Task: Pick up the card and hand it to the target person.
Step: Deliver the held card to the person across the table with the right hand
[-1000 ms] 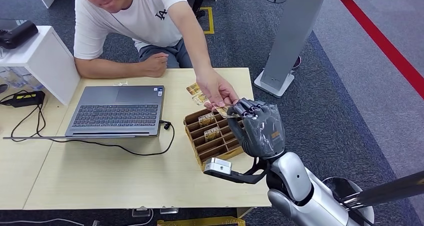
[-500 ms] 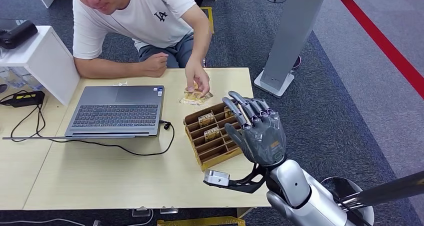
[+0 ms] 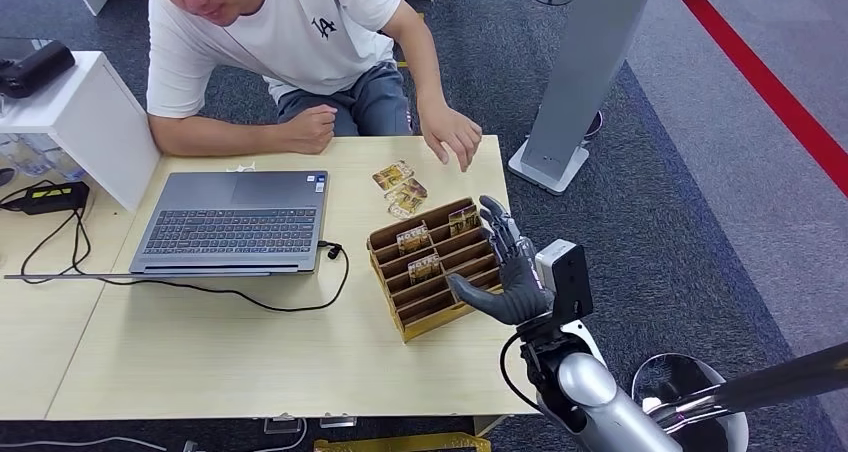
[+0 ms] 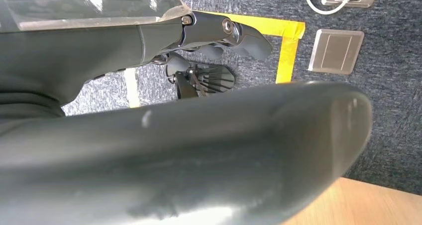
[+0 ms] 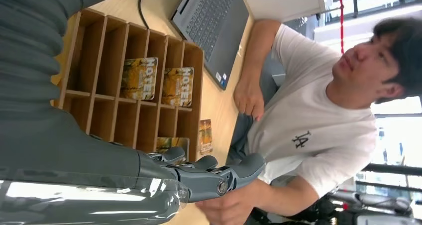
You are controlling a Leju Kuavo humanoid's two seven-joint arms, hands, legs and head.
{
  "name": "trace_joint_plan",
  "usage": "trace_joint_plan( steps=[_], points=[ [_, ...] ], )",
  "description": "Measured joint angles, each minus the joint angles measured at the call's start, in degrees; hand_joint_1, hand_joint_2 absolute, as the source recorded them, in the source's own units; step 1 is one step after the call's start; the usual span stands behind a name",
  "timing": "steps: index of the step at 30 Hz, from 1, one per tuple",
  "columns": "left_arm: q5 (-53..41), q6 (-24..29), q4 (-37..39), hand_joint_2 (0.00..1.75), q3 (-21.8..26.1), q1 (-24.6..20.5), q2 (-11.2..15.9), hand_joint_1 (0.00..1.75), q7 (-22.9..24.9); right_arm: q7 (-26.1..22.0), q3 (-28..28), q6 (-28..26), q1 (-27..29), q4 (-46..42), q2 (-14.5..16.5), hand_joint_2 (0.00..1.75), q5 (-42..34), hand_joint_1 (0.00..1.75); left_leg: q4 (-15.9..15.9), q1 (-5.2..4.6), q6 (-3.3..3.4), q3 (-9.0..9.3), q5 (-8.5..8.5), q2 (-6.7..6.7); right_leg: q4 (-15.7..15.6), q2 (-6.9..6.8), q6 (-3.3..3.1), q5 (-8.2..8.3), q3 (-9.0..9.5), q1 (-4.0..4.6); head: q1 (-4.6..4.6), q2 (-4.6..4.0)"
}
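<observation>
Now right hand point(image 3: 512, 272) spread wide, empty — over wooden organizer point(image 3: 425, 277).

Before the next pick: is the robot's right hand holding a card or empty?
Empty: the right hand hovers over the card rack, fingers spread, nothing in them.

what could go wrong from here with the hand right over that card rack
1. The right hand hangs open over the wooden card rack, fingers spread near the far-corner card; reaching down, it could catch a divider and shove the light rack.
2. Loose cards lie on the table just beyond the rack; a nudge could scatter them.
3. The person's hand rests close by, so a sudden reach may bump it.
</observation>
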Motion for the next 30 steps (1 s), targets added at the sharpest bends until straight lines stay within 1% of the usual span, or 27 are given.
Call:
trace_joint_plan(
  steps=[3,7,16,22,30],
  points=[
    [-0.04,0.55,0.0,0.0,0.0,-0.01,0.01,0.0,-0.01,-0.03,-0.87,0.86,1.19,0.68,-0.03,1.75,-1.86,0.0,0.0,0.0,0.0,0.0,-0.01,0.0,0.0,0.01,0.0,0.0,-0.01,0.0,0.04,0.0],
    [-0.05,1.17,-0.01,0.0,0.0,-0.01,0.01,0.0,0.01,1.26,-1.54,1.4,2.44,1.31,-0.15,1.75,-2.05,0.0,0.0,0.0,0.0,0.02,0.0,0.01,-0.01,0.01,0.0,0.0,-0.01,0.0,-0.01,0.0],
    [-0.03,1.87,0.0,0.0,0.0,-0.01,0.03,0.0,0.32,5.81,-2.11,1.52,4.28,1.53,-1.19,1.75,1.43,0.0,0.0,0.0,0.0,0.03,0.0,0.01,0.0,0.01,0.0,0.0,0.0,0.0,0.02,0.0],
    [0.07,1.94,0.0,0.0,0.0,0.0,0.03,0.0,0.5,8.46,-2.64,2.58,5.37,1.22,-1.81,1.75,2.84,0.0,0.0,0.0,0.0,0.03,0.0,0.01,-0.01,0.01,0.0,0.0,0.0,0.0,0.01,0.0],
    [0.31,2.03,-0.01,0.0,0.0,0.0,0.03,0.0,0.55,10.09,-3.23,4.31,6.18,1.07,-2.13,1.75,4.24,0.0,0.0,0.0,0.0,0.04,0.0,0.01,-0.01,0.02,0.0,0.0,0.01,0.0,0.01,0.0]
  ],
)
